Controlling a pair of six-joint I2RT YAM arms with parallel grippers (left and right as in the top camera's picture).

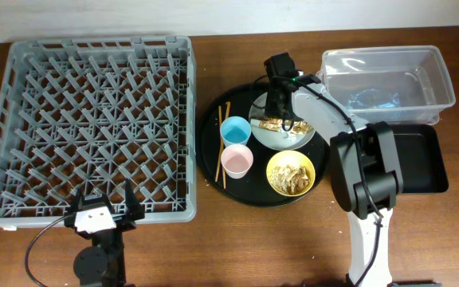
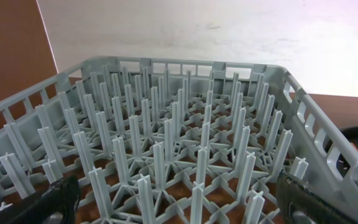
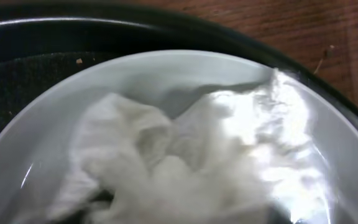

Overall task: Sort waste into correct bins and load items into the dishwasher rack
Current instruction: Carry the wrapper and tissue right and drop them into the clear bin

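My right gripper is down on the pale grey plate, over crumpled white napkins with a brown-gold wrapper. In the right wrist view the napkin fills the plate. My fingertips show only as blurred dark patches set wide apart on either side of it. My left gripper is open and empty at the front edge of the grey dishwasher rack. In the left wrist view its fingers frame the rack's pegs.
The round black tray also holds a blue cup, a pink cup, a yellow bowl with food scraps, and chopsticks. A clear tub and a shallow black tray stand at the right.
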